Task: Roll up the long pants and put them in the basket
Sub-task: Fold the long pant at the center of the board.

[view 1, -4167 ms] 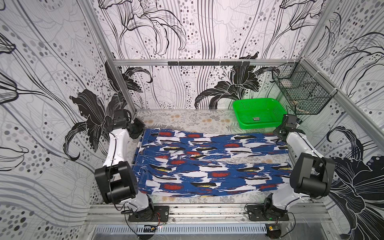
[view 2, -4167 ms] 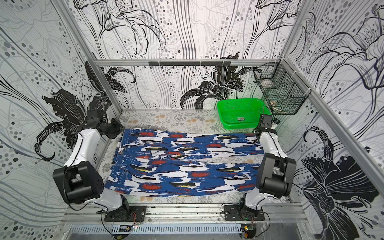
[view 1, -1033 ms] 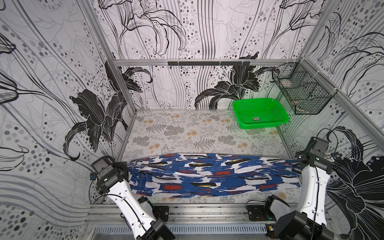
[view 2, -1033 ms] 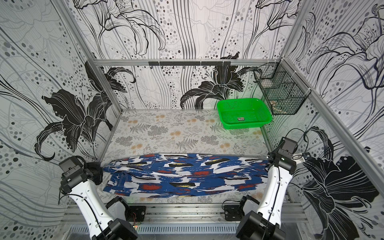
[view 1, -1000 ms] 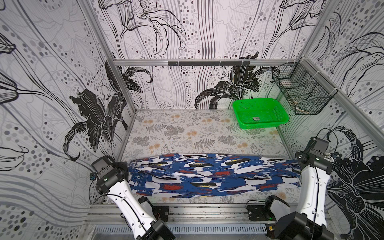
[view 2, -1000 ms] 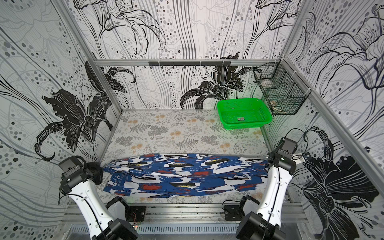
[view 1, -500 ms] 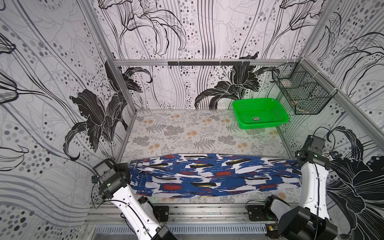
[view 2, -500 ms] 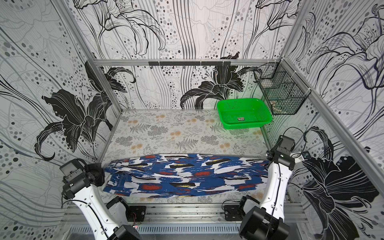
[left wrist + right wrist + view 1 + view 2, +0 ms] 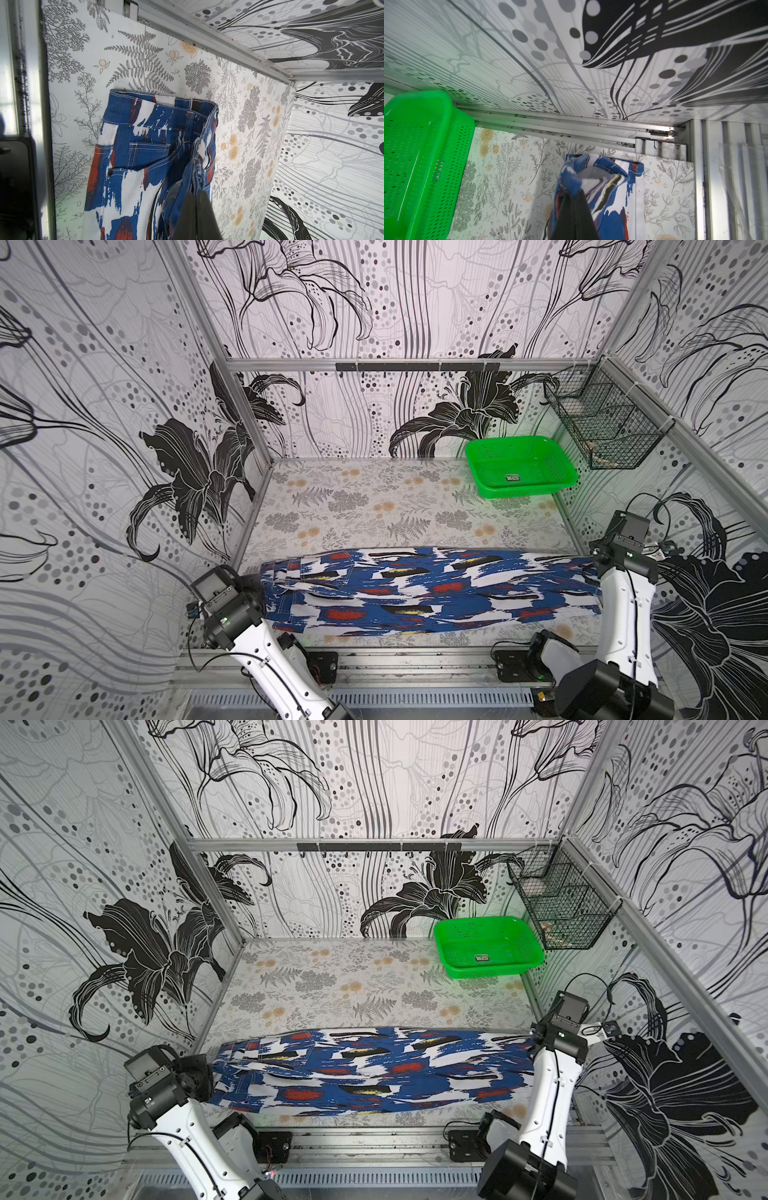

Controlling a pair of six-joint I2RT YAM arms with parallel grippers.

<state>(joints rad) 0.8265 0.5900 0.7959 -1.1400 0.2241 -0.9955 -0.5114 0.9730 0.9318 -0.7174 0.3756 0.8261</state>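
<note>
The long pants (image 9: 415,593) (image 9: 365,1073), blue with white, black, red and yellow patches, lie folded lengthwise in a long band across the front of the table. At the left end my left gripper (image 9: 258,583) (image 9: 196,192) is shut on a raised fold of the pants (image 9: 141,145) near the waistband. At the right end my right gripper (image 9: 595,566) (image 9: 574,193) is shut on the bunched leg end of the pants (image 9: 612,197). In both top views the wrists hide the fingertips.
A green plastic basket (image 9: 519,466) (image 9: 415,155) stands at the back right of the floral table (image 9: 374,497). A black wire basket (image 9: 602,423) hangs on the right wall. Metal frame rails run close beside both grippers.
Since the earliest frames both grippers have carried the pants' far edge forward, so the spread pants are now folded in half. In the last second the right wrist shifted only slightly, the left one more.
</note>
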